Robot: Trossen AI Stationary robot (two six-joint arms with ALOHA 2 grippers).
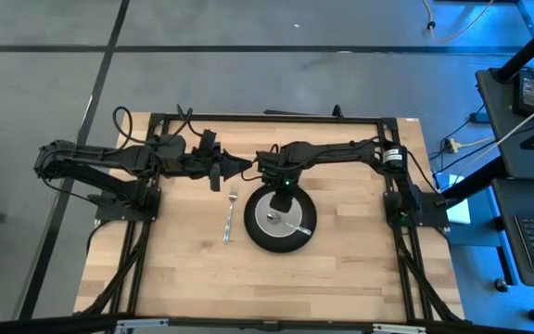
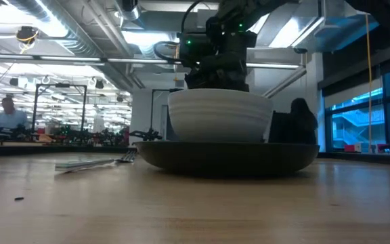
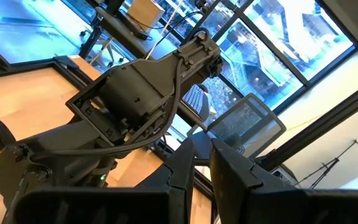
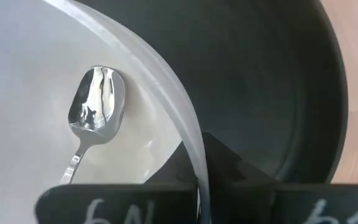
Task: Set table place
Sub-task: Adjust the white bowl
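Note:
A round black plate (image 1: 300,244) lies flat on the table (image 1: 174,269), with a white bowl (image 1: 269,215) standing on it. A silver spoon (image 1: 295,226) rests inside the bowl, its handle up on the rim toward the table's right. A silver fork (image 1: 231,213) lies on the wood left of the plate. My right gripper (image 1: 283,188) hangs over the bowl's far rim and is shut on it. My left gripper (image 1: 246,167) hovers shut above the table, beyond the fork, touching nothing. My right gripper (image 4: 205,163) has the bowl's thin rim (image 4: 194,163) on its far side, pinched with one finger inside the bowl and one outside. The fingers come from above, pointing down. The bowl (image 2: 219,115) stands upright with its base on the plate (image 2: 229,157).
The right arm (image 3: 142,93) reaches in from the table's right, close in front of my left gripper (image 3: 202,165). Bare wood lies near the table's front edge and on both sides. Black frame rails edge the table. A person (image 2: 7,115) sits far off in the room.

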